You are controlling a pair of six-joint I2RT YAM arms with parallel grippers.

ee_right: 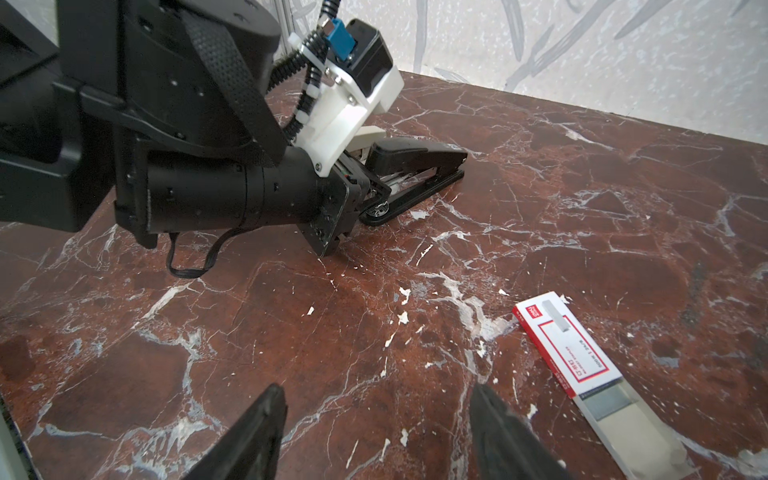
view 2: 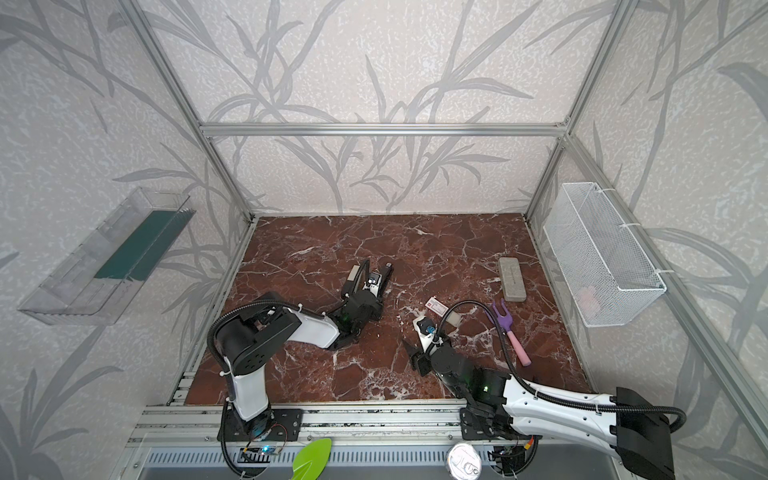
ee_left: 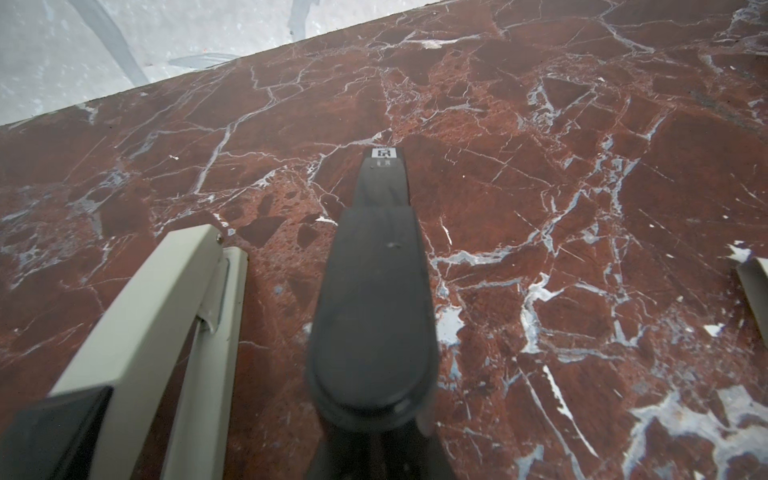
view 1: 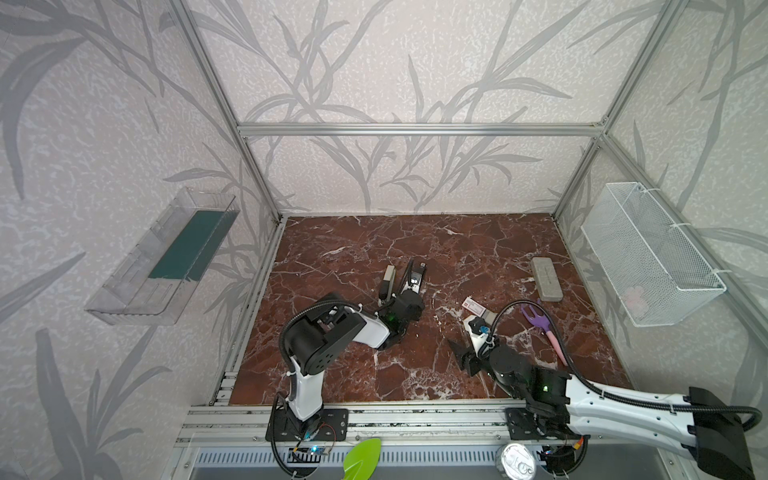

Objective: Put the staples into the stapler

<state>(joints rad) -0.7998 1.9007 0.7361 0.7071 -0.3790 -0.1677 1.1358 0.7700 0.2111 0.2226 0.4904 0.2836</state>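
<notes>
On the glossy, white-veined red-brown surface [view 1: 332,249], just left of centre in both top views, the left end effector [view 1: 405,293] is narrowed onto the rear of the matte black, wedge-shaped stapler [ee_right: 415,156]. Right of centre lie the staples [ee_right: 569,345], a flat white cardboard box with red print, partly slid open. Just below it, the right end effector [ee_right: 376,390] is spread and holds nothing. A grey oblong block [view 1: 546,278] lies farther right.

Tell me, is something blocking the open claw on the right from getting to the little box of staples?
No, nothing visible does. Only bare marble table lies between the open right gripper and the staples, which sit off to one side of it, not straight ahead.
</notes>
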